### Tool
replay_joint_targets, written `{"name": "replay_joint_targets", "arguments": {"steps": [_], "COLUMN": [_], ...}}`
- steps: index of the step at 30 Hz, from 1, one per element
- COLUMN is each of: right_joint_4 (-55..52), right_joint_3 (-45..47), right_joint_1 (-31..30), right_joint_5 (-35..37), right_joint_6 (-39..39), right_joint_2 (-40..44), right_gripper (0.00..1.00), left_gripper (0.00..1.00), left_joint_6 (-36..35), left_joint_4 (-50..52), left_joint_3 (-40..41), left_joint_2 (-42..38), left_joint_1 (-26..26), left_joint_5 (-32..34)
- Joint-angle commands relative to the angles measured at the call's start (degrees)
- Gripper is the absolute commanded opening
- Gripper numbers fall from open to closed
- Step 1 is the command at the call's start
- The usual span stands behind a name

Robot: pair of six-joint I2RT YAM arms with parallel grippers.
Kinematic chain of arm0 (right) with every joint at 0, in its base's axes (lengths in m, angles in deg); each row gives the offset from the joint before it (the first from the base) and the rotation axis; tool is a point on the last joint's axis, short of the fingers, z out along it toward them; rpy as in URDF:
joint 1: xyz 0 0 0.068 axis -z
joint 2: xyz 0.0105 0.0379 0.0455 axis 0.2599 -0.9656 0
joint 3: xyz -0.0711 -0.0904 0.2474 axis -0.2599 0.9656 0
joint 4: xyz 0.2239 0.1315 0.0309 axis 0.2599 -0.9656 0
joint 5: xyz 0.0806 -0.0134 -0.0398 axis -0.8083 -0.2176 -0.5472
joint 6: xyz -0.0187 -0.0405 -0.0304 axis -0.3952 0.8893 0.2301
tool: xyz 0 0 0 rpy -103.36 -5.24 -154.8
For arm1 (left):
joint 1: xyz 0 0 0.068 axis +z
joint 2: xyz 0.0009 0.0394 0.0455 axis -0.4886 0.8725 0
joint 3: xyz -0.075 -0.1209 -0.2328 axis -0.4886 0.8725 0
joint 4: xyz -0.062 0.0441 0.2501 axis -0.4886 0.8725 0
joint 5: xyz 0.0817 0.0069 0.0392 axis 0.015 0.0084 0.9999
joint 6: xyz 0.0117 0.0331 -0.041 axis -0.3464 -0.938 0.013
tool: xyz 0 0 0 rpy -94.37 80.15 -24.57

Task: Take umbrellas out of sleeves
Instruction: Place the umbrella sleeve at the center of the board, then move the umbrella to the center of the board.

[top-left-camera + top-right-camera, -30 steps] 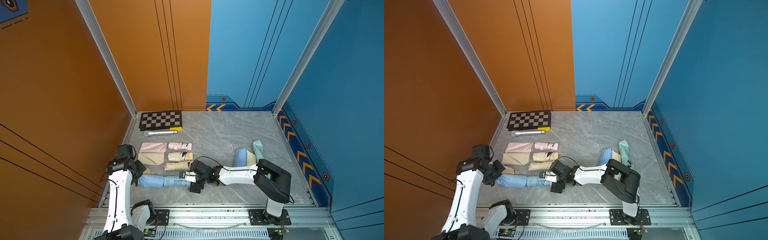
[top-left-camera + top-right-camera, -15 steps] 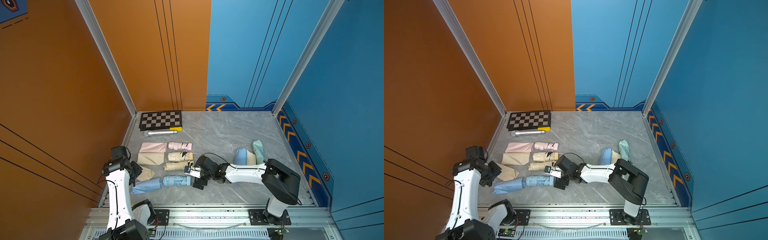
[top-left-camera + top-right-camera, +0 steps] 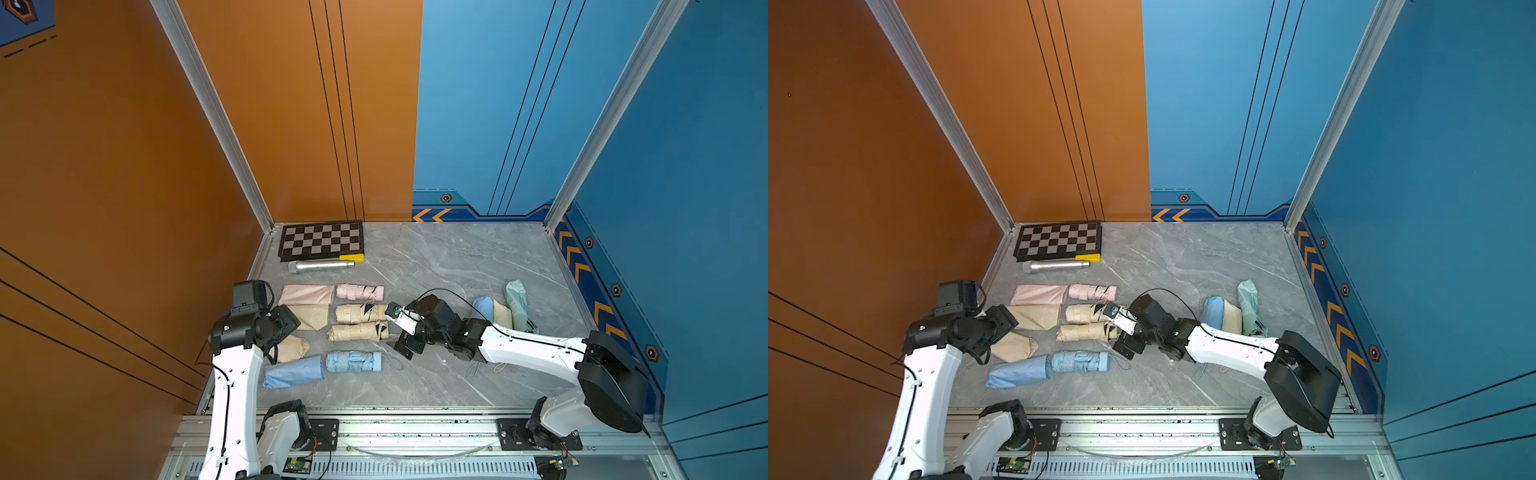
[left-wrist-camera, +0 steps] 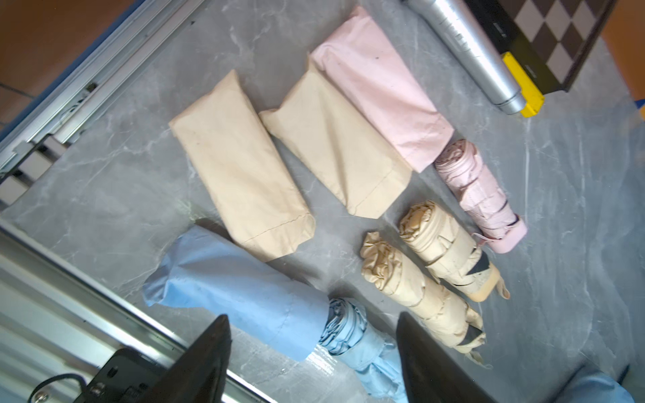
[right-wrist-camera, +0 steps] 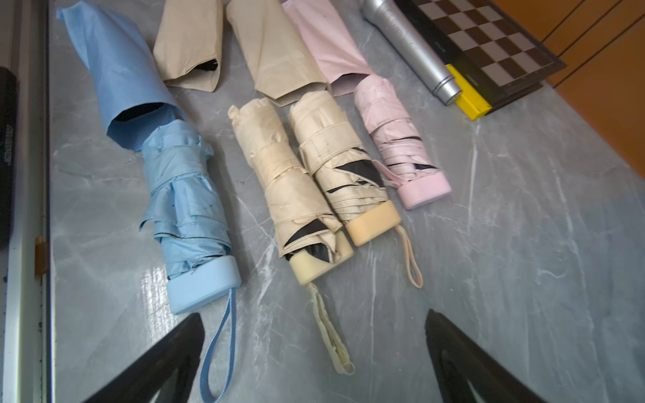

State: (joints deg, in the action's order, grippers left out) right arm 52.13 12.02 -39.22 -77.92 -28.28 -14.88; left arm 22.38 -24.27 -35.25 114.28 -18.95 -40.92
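You have four bare pleated umbrellas (image 3: 360, 292) on the grey marble table (image 3: 457, 257): one pink, two cream, one light blue, each with its empty fabric sleeve (image 3: 306, 294) at 9 o'clock. Three sleeved bundles (image 3: 516, 303), blue, cream and mint, lie toward 3 o'clock. Your left gripper (image 4: 312, 315) and right gripper (image 5: 314, 312) both gape, empty.

Orange wall panels (image 3: 124, 166) meet blue wall panels (image 3: 685, 166) at the back, framed by slanting aluminium posts (image 3: 216, 116). Yellow chevrons (image 3: 432, 215) run along the dark blue skirting. The grey marbled floor (image 3: 457, 257) lies evenly lit, edged by an aluminium rail (image 3: 415, 432).
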Motion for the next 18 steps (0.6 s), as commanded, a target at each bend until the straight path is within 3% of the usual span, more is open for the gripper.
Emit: {"name": "replay_joint_targets", "arguments": {"steps": [1, 10, 15, 18], "right_joint_4": [-4.9, -18.0, -23.6, -27.7], "right_joint_3": [-0.1, -0.4, 0.2, 0.4], "right_joint_1": [1.2, 6.8, 10.4, 14.7], "right_joint_5": [8.5, 24.7, 29.3, 30.0], "right_joint_6": [-5.9, -19.3, -25.4, -33.2], "right_joint_2": [3.8, 11.2, 15.0, 16.6], "right_gripper": [1.00, 1.00, 1.00, 1.00], "left_gripper": [0.78, 0.98, 1.00, 0.98], "left_joint_6": [2.4, 1.8, -1.6, -3.2], "left_joint_4": [-3.4, -16.8, -20.7, -21.0], "left_joint_3": [-1.6, -0.1, 0.1, -0.5], "left_joint_2": [1.3, 4.9, 8.2, 10.0], "left_joint_1": [-5.8, -23.4, -31.8, -36.8], "left_joint_5": [2.3, 8.3, 11.9, 13.9]}}
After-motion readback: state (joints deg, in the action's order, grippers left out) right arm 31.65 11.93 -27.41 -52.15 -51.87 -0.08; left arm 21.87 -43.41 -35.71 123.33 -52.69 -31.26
